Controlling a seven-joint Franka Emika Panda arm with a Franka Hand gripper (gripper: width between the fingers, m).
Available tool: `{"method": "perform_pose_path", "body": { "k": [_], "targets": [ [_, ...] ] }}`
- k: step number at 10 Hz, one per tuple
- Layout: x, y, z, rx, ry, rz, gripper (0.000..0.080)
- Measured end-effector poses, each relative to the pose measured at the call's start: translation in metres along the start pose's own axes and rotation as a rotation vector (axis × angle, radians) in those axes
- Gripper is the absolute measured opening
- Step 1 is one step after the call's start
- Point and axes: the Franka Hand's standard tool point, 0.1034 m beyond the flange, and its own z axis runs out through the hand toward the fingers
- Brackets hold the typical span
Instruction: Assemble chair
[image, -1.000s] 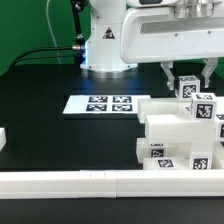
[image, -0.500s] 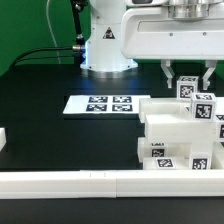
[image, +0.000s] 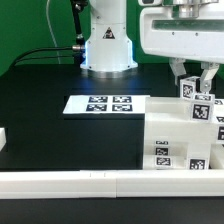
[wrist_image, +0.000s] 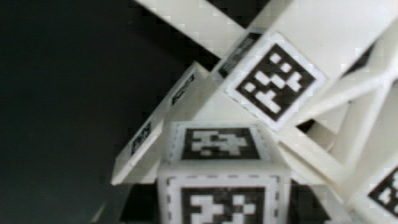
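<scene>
White plastic parts on a black table (image: 40, 100) are shown, described from the exterior view's left to its right. At the far left edge a small white block (image: 3, 141) is seen, and a long white rail (image: 70, 182) runs along the front. Behind it the marker board (image: 106, 104) lies flat, with the base of the arm (image: 108, 45) standing beyond. At the exterior view's right the chair (image: 180, 135) is found, partly put together: chunky slabs are stacked against the rail, and tagged posts (image: 203, 108) rise at its far right side.

The gripper (image: 194, 74) is held directly above those posts. Its two fingers (image: 181, 70) are seen partly closed, with a tagged post top between them; the post is most likely grasped. In the wrist view the tagged post ends (wrist_image: 217, 142) fill the picture from close by, which agrees with a gripper set low over them.

The relation on which the coming move is judged to turn is vertical: the posts lie straight below the gripper, with their long axis upright. The fingers are most likely already closed across the post. Since neighbouring posts stand just beside it, a finger could be caught on the wrong one.
</scene>
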Motion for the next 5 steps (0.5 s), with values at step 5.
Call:
{"method": "perform_pose_path", "body": {
  "k": [5],
  "targets": [
    [-0.0015, -0.0003, -0.0016, -0.014, -0.021, -0.119, 0.0474]
  ]
}}
